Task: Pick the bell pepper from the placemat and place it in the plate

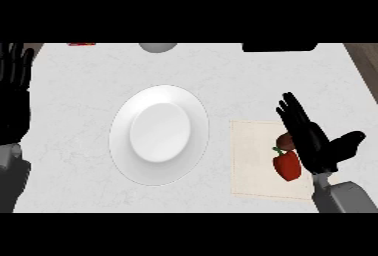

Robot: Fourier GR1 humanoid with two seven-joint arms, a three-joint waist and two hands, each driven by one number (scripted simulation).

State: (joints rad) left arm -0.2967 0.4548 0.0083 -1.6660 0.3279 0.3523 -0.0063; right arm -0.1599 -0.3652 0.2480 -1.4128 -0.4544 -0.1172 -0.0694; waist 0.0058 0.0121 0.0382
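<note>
Right hand, fingers straight, flanks bell pepper.

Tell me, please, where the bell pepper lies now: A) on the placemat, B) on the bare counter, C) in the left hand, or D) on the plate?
A: the bell pepper lies on the placemat, right of the plate, beside the open right hand.

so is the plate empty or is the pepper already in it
Empty: the white plate shows only bare surface. The red bell pepper lies on the placemat, by the open right hand.
</note>
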